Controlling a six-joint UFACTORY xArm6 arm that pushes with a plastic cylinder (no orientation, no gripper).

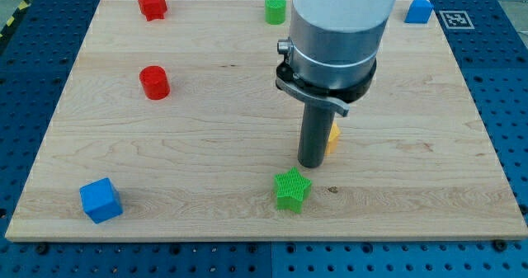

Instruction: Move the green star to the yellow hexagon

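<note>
The green star (pixel 292 188) lies on the wooden board near the view's bottom, a little right of centre. The yellow hexagon (pixel 332 137) is mostly hidden behind the rod; only its right edge shows, up and to the right of the star. My tip (pixel 311 163) rests on the board just above and slightly right of the star, with a small gap to it, and right beside the yellow hexagon's left side.
A red star (pixel 152 4) lies at the top left, a red cylinder (pixel 154 82) below it, a blue cube (pixel 101 200) at the bottom left, a green cylinder (pixel 275 9) at the top centre, a blue block (pixel 418 10) at the top right. The board's (pixel 206 129) bottom edge runs close below the star.
</note>
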